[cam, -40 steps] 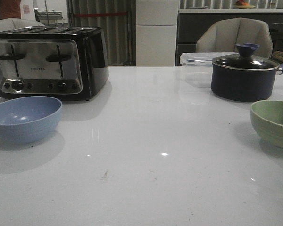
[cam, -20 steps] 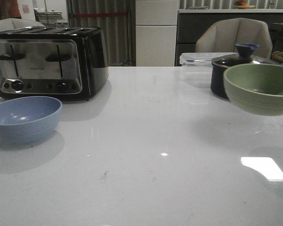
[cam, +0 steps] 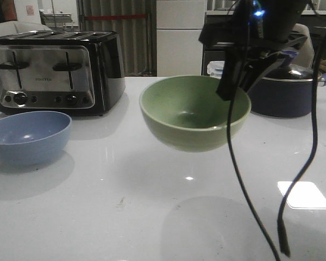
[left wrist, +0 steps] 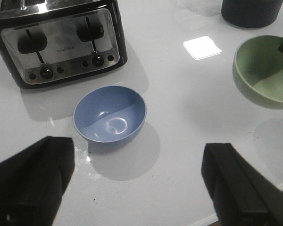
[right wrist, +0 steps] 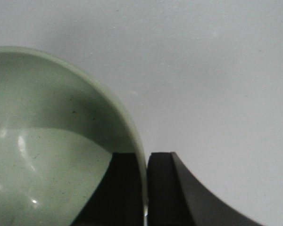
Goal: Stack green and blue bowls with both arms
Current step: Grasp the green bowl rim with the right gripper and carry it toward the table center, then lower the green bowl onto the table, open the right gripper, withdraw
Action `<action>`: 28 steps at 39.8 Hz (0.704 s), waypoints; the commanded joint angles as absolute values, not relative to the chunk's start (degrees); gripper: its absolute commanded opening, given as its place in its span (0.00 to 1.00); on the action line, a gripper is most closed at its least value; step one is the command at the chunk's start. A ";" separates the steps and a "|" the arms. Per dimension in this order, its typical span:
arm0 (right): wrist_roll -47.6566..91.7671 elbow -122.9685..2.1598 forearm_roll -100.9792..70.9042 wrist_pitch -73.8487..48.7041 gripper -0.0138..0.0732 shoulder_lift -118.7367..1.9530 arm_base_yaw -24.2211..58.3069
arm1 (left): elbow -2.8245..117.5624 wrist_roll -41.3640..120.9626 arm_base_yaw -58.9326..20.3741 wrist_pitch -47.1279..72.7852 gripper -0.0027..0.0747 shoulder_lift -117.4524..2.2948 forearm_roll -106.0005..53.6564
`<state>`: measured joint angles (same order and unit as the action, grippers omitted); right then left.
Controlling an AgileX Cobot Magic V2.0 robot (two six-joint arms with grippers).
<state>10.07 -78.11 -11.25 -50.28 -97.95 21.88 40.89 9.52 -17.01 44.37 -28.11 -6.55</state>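
**benchrat:** ok so what's nearest the front edge of the counter (cam: 98,217)?

**torque_tom:** Bare white top, plus the two dark fingers (left wrist: 30,183) of the left pincer (left wrist: 137,186). They're spread wide apart with nothing between them, hanging above the counter near the front left corner. A couple of black cables (cam: 244,179) dangle over the front right part.

**benchrat:** and the bowls?

**torque_tom:** Blue bowl (cam: 29,136) sits upright on the counter by the left edge, just in front of the toaster (cam: 54,70), not touching it. The wrist view shows it empty, a bit beyond the open fingers. Green bowl (cam: 194,111) is up in the air over the middle of the counter, its shadow lying on the surface below it. It's tipped a little so you see into it from the front, and it's well apart from the blue one.

**benchrat:** what's holding it?

**torque_tom:** Right pincer (right wrist: 146,188). It's clamped onto the rim, one finger inside the bowl and one outside, wall squeezed between them. From the front, the arm (cam: 261,38) comes down onto the bowl's right side.

**benchrat:** further back?

**torque_tom:** Toaster near the back left corner, slots up, levers facing front. Dark navy pot (cam: 285,95) with a glass lid toward the back right, partly hidden by the arm. A clear plastic container (cam: 217,68) is beside it, mostly hidden too.
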 commanded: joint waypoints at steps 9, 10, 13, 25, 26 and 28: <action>7.15 -80.42 -11.28 -44.80 0.23 -102.78 24.93 | 42.57 9.52 -17.55 39.85 0.81 -28.68 -6.98; 7.16 -80.50 -11.28 -44.64 0.23 -103.22 24.93 | 42.57 9.52 -17.55 39.85 0.81 -28.68 -6.98; 7.16 -80.71 -11.28 -44.05 0.23 -104.79 24.93 | 42.57 9.52 -17.55 39.74 0.81 -28.68 -6.98; 7.16 -80.90 -11.59 -42.39 0.30 -106.95 24.93 | 42.57 9.52 -17.55 39.74 0.81 -28.68 -6.98; 7.16 -80.90 -11.59 -42.34 0.33 -106.95 24.93 | 42.57 9.52 -17.55 39.74 0.81 -28.68 -6.98; 7.16 -80.90 -11.59 -42.32 0.42 -106.95 24.93 | 42.57 9.52 -17.55 39.74 0.81 -28.68 -6.98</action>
